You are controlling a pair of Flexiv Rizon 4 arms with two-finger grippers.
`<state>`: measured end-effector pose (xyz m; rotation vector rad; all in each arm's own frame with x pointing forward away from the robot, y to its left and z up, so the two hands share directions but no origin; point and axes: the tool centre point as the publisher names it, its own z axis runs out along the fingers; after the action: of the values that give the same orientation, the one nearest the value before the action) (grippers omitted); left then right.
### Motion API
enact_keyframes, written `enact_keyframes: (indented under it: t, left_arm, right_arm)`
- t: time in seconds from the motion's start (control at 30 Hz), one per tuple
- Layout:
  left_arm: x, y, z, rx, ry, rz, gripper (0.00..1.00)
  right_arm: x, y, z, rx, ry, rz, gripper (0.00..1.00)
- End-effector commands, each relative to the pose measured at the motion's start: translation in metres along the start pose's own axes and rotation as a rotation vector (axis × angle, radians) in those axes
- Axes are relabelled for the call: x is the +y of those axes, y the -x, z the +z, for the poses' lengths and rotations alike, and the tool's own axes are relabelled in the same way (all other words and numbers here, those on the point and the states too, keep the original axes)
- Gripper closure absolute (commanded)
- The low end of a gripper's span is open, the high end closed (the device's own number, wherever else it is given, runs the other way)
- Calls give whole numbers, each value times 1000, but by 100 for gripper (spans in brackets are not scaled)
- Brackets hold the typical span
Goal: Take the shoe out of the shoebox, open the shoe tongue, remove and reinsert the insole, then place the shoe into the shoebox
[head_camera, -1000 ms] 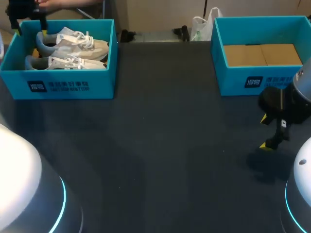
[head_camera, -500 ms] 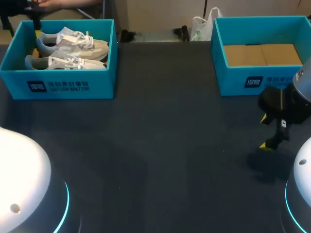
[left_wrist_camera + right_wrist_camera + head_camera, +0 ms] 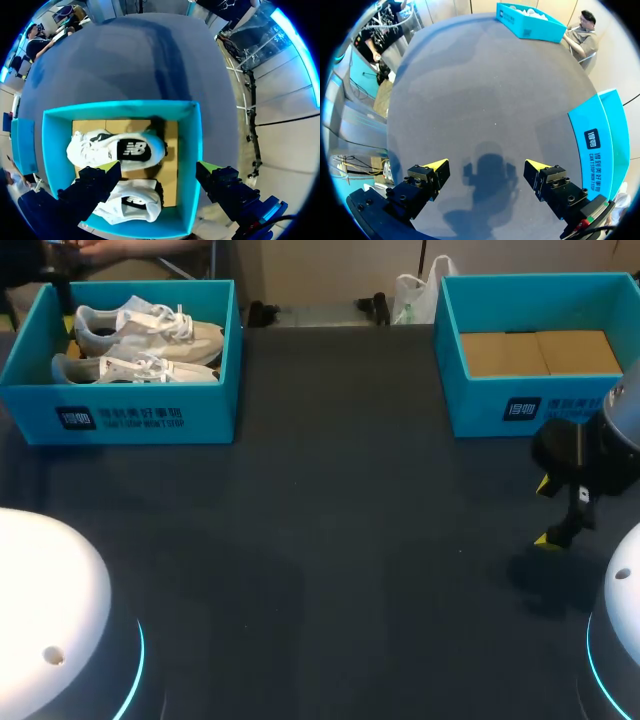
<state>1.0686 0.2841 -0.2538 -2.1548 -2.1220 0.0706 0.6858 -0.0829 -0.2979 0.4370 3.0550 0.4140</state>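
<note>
A blue shoebox [image 3: 140,418] stands at the table's far left with two white sneakers lying side by side in it, one [image 3: 150,328] behind the other [image 3: 130,368]. In the left wrist view my left gripper [image 3: 159,167] hangs open above this shoebox [image 3: 192,150]. One sneaker [image 3: 115,149] lies ahead of its fingers and the other sneaker [image 3: 130,205] sits under them, neither touched. My right gripper [image 3: 543,512] is open over bare table at the right. In its wrist view the right gripper [image 3: 486,164] holds nothing.
A second blue box [image 3: 520,410] with a bare cardboard floor stands at the far right, just behind my right gripper, and shows beside it as box [image 3: 600,145]. My left arm's white body [image 3: 50,620] fills the near left corner. Dark tabletop [image 3: 330,540] lies between the boxes.
My left gripper has drawn back from the shoebox's left end toward the far left corner, almost out of the head view. Its white arm body shifted at the near left. The right arm stayed still.
</note>
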Motion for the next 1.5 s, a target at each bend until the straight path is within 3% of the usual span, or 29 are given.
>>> enact_keyframes:
  t: [0.03, 0.37, 0.73, 0.87, 1.13, 1.23, 1.5]
  left_arm:
    - [-15, -1, 11, 7, 147, -5, 0]
    - [-24, -3, 34, 18, 144, 6, 0]
    - [-9, 10, 57, 16, 151, -14, 0]
    - [-4, 10, 63, 22, 140, -24, 7]
    - [1, 9, 72, 28, 123, -33, 11]
    - [4, 8, 77, 30, 111, -42, 18]
    - [7, 5, 88, 40, 92, -45, 18]
  right_arm:
    - [0, -1, 0, -2, -2, 0, 0]
    - [0, -1, 0, -2, -2, 0, 0]
    - [0, -1, 0, -2, -2, 0, 0]
    - [0, -1, 0, -2, -2, 0, 0]
    - [0, -1, 0, -2, -2, 0, 0]
    - [0, -1, 0, -2, -2, 0, 0]
    - [0, -1, 0, -2, -2, 0, 0]
